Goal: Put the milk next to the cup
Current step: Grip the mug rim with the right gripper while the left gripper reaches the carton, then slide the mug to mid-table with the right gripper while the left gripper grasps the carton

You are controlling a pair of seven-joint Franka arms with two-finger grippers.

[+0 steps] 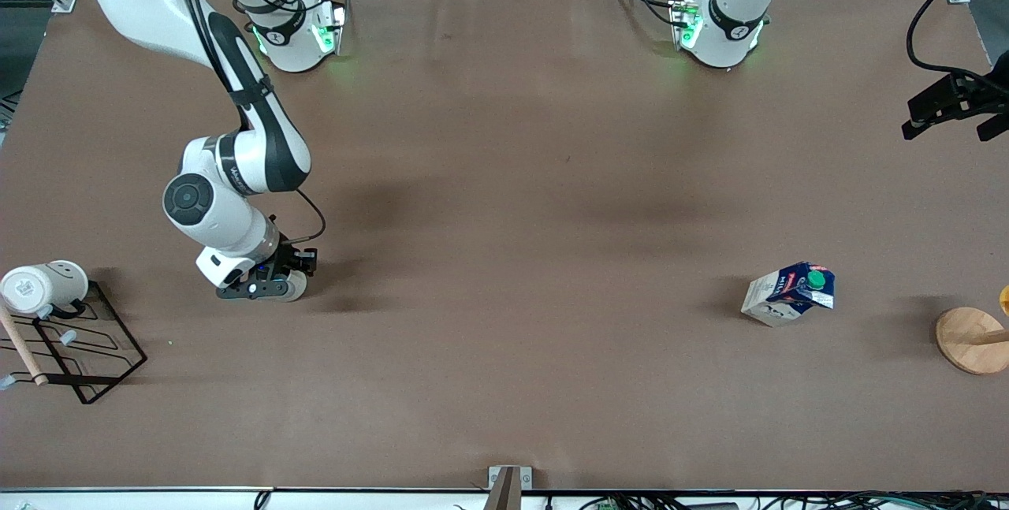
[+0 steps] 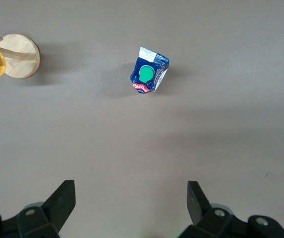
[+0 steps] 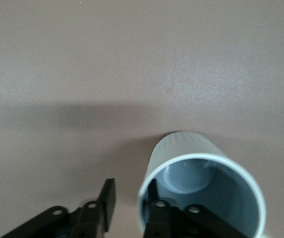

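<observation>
Milk [image 1: 788, 294] stands untouched — left tool [image 2: 131, 201] gapes empty above; right tool [image 1: 272, 280] closing on cup [image 3: 201, 193] wall.

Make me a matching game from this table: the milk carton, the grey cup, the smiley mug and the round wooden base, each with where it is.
Things:
1. milk
2. cup
3. white smiley mug
4. round wooden base

Places:
A. on the black wire rack
B. at the table's edge, left arm's end
C. one finger of the right gripper inside its rim
D. standing free, under the open left gripper

Pairs: 1-D, 2-C, 3-A, 4-B
</observation>
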